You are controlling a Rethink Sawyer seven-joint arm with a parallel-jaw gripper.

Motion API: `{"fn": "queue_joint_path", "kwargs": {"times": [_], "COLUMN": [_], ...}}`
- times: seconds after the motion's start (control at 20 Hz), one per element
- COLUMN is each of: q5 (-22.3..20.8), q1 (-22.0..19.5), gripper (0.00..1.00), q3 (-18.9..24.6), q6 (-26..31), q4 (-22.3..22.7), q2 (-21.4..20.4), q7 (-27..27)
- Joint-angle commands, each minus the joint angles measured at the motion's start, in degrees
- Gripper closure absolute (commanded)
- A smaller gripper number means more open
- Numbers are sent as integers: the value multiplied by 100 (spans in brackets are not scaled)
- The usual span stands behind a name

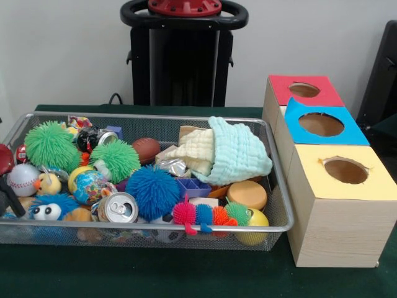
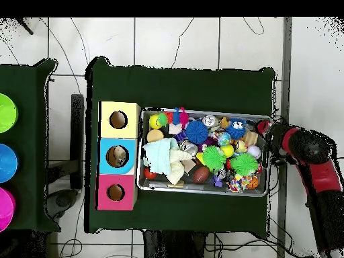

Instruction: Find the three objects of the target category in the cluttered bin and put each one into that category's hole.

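The silver wire-mesh bin (image 1: 155, 116) sits on the green table and is full of toys. It also shows in the overhead view (image 2: 201, 191). Inside are two green spiky balls (image 1: 51, 146), a blue spiky ball (image 1: 152, 191), a soda can (image 1: 119, 208), a baseball (image 1: 23, 180), a brown football (image 1: 146, 149) and pale folded cloths (image 1: 236, 155). The hole (image 1: 321, 124) in the blue-topped box lies right of the bin; in the overhead view (image 2: 117, 156) something pale shows inside it. My gripper (image 2: 264, 127) hangs at the bin's end far from the boxes, and only a black and red part (image 1: 7, 189) shows at the front view's left edge.
A red-topped box (image 1: 304, 90) and a yellow-topped box (image 1: 345, 171) flank the blue one, each with its own hole. A black stand (image 1: 183, 56) stands behind the bin. Green, blue and pink round things (image 2: 5, 162) lie on a second table at the overhead view's left.
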Motion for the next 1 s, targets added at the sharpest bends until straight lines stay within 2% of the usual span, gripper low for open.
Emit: {"fn": "queue_joint_path", "kwargs": {"times": [0.05,0.2,0.4,0.55,1.0], "q5": [-17,67,192,256,338], "q1": [804,879,914,995,1238], "gripper": [100,100,100,100,100], "q3": [-210,-373,-493,-640,-1292], "q6": [-218,104,160,355,1346], "q4": [193,240,422,380,593], "q2": [-525,-756,-973,-1074,-1946], "q7": [1094,1035,1043,1080,1315]}}
